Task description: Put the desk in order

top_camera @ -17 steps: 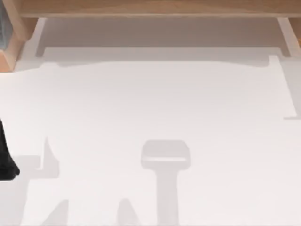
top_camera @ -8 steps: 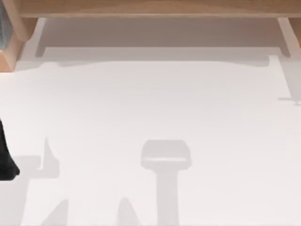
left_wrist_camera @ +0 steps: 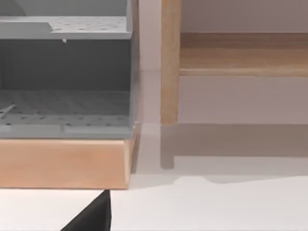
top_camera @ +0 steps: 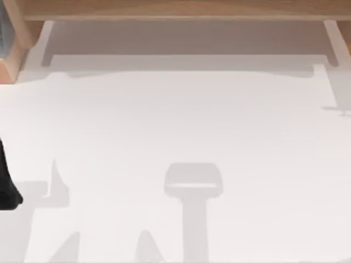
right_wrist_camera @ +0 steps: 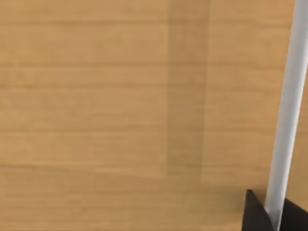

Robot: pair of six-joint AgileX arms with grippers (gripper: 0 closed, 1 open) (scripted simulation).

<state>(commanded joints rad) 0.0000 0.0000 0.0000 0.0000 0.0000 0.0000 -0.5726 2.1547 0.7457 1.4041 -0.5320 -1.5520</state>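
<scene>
The desk point(top_camera: 175, 120) is a plain white top spreading across the top view, with a light-brown wooden shelf point(top_camera: 175, 10) along its far edge. My left gripper point(top_camera: 7, 189) is a black shape parked at the desk's left edge; its dark tip point(left_wrist_camera: 91, 219) shows in the left wrist view. In the right wrist view my right gripper point(right_wrist_camera: 272, 215) is shut on a thin white flat thing point(right_wrist_camera: 288, 106) seen edge-on, held in front of a light-brown wooden surface point(right_wrist_camera: 120, 115).
A grey perforated organiser point(left_wrist_camera: 65, 77) on a wooden base point(left_wrist_camera: 62, 163) stands at the far left. Beside it is a shelf upright point(left_wrist_camera: 170, 62). Soft shadows of the arms lie on the desk's near part point(top_camera: 193, 183).
A thin shadow at the desk's right edge has slid toward the far side. The left arm has not moved.
</scene>
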